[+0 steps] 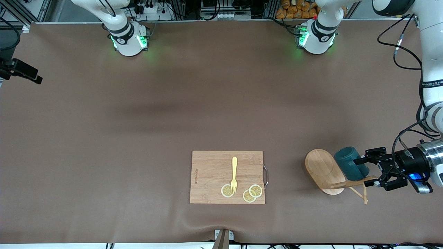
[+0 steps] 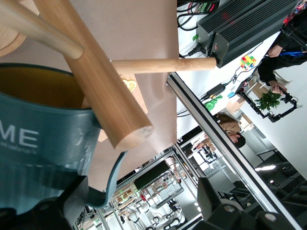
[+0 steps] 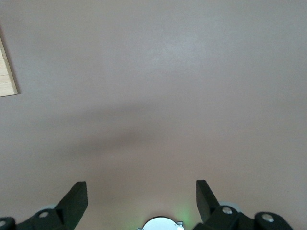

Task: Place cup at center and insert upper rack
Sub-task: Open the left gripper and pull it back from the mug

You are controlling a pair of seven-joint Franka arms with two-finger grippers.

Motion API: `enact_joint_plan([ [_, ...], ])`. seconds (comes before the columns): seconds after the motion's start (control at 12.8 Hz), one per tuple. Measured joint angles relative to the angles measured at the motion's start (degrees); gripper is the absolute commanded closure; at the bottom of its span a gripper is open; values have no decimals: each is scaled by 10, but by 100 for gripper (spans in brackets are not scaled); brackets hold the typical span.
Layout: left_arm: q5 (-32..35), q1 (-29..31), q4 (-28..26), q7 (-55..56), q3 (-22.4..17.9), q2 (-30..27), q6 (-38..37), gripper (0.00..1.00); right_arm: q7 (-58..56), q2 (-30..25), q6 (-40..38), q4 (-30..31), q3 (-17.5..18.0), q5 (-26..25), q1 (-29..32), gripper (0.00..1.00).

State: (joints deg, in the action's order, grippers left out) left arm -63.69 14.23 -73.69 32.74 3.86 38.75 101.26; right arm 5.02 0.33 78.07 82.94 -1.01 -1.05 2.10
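Matte brown table cover [image 1: 138,121] bears a standing wooden upper rack [image 1: 325,171] and glossy teal cup [image 1: 351,167]; both pincers gape.

Teal cup [image 1: 351,163] hangs sideways on the standing wooden mug stand [image 1: 327,172], at the left arm's end.

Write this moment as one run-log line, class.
left end effector: open at cup | cup: hung on standing upper rack | right end effector: open, waiting over bare table
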Motion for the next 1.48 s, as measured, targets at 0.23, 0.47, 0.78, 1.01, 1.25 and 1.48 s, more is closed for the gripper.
enact_joint_plan([
  [0.23,0,5,1,1,0,0,-7,0,0,0,0,0,0,0,-5,0],
  [0.47,0,11,2,1,0,0,-10,0,0,0,-1,0,0,0,-5,0],
  [0.78,0,12,6,1,-1,-3,-16,0,0,0,-1,0,0,0,-5,0],
  [1.01,1,24,13,1,-4,-30,-31,0,0,0,-1,0,0,0,-5,0],
  [1.25,41,31,14,1,-4,-65,-44,0,0,0,-1,0,0,0,-5,0],
  [1.48,117,22,14,1,2,-91,-46,0,0,0,-1,0,1,0,-5,0],
])
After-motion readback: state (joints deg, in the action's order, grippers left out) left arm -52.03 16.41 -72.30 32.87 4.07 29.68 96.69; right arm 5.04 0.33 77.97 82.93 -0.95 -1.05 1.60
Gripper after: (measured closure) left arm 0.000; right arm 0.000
